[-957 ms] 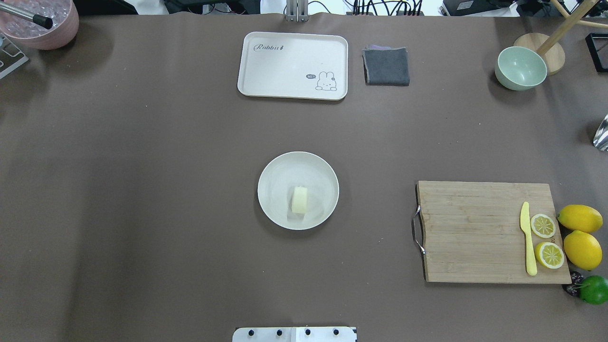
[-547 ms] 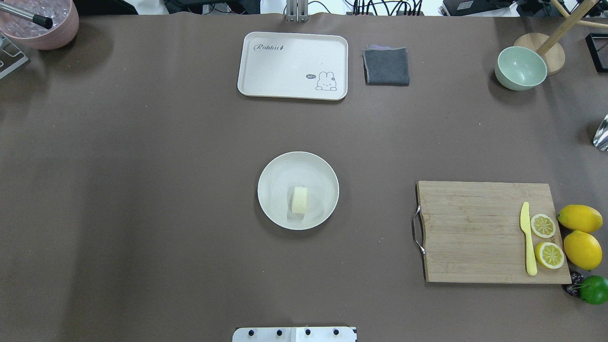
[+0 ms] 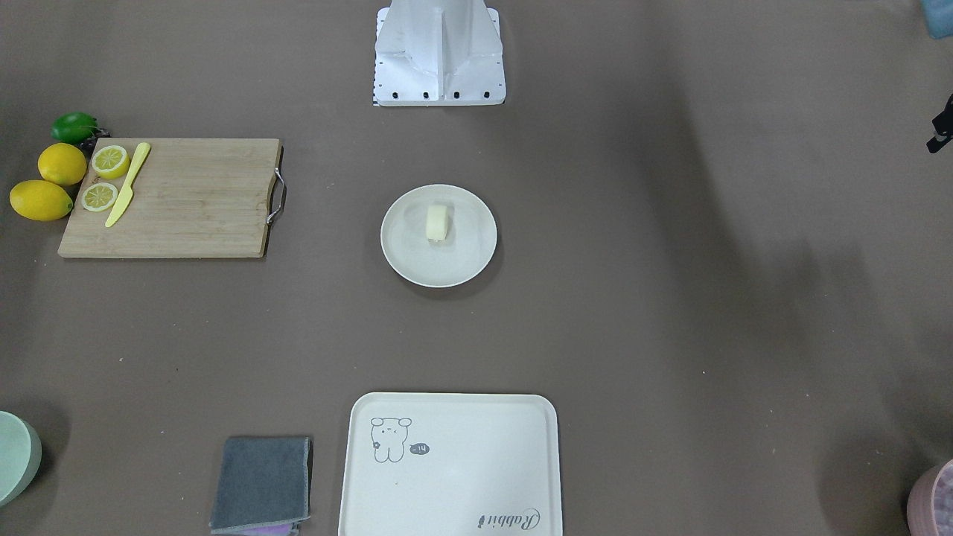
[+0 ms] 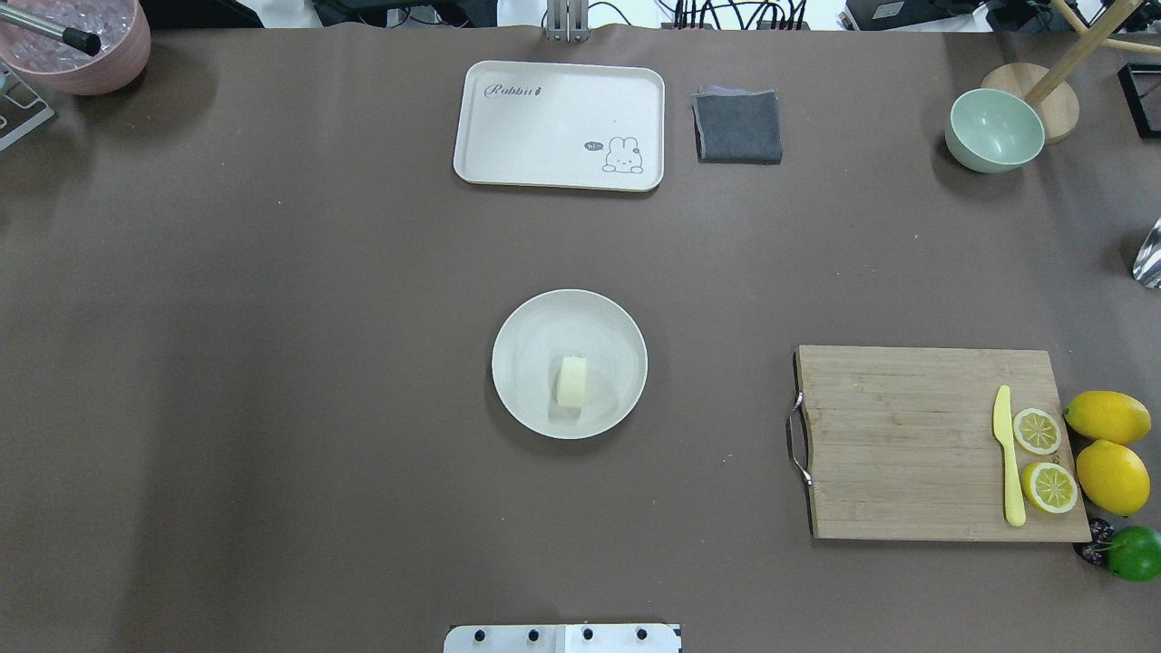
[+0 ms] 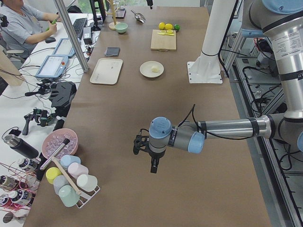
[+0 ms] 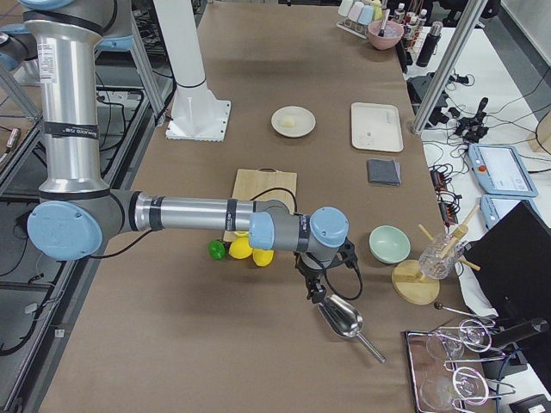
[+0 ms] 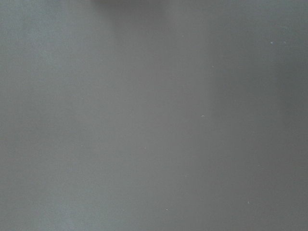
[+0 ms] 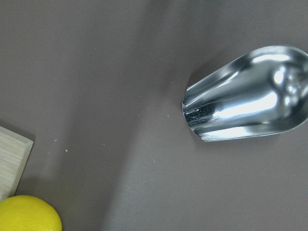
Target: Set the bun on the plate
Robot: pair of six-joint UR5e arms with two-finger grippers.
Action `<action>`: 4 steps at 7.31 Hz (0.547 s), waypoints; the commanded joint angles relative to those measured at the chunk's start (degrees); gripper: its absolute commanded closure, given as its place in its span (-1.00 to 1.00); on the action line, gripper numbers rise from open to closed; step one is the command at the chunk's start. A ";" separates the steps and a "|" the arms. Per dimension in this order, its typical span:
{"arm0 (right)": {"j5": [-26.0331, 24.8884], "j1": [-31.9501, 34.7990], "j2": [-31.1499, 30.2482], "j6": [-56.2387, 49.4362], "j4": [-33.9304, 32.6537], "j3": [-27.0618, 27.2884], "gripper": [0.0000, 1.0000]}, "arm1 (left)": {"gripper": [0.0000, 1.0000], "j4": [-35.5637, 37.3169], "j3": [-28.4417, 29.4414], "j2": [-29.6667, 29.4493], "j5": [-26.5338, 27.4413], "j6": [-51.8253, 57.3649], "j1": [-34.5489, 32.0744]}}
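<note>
The bun (image 4: 571, 381), a small pale cream-yellow lump, lies inside the round off-white plate (image 4: 535, 331) at the middle of the table, toward the plate's robot side. The front view shows the bun (image 3: 438, 222) on the plate (image 3: 417, 260) too. No gripper is near them. My left gripper (image 5: 151, 165) hangs over bare table far toward the left end, seen only in the left side view. My right gripper (image 6: 315, 292) hovers by a metal scoop at the right end, seen in the right side view and, small, at the top edge of the left side view. I cannot tell whether either is open or shut.
A cream tray (image 4: 558, 122) and a grey cloth (image 4: 738, 127) lie at the far side. A green bowl (image 4: 994, 130) is far right. The cutting board (image 4: 907, 444) carries a yellow knife and lemon slices, with lemons beside it. The metal scoop (image 8: 250, 94) lies under the right wrist.
</note>
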 commanded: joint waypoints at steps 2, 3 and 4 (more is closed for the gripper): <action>-0.43 0.00 0.66 0.00 0.09 -0.49 -1.00 | -0.95 -0.19 1.04 -1.75 0.04 0.41 0.24; -0.60 0.00 0.58 0.00 0.09 -0.49 -1.00 | -0.95 -0.28 0.96 -1.85 0.13 0.41 0.16; -0.43 0.00 0.23 0.09 0.09 -0.40 -1.00 | -0.95 -0.37 1.22 -2.11 0.39 0.41 0.15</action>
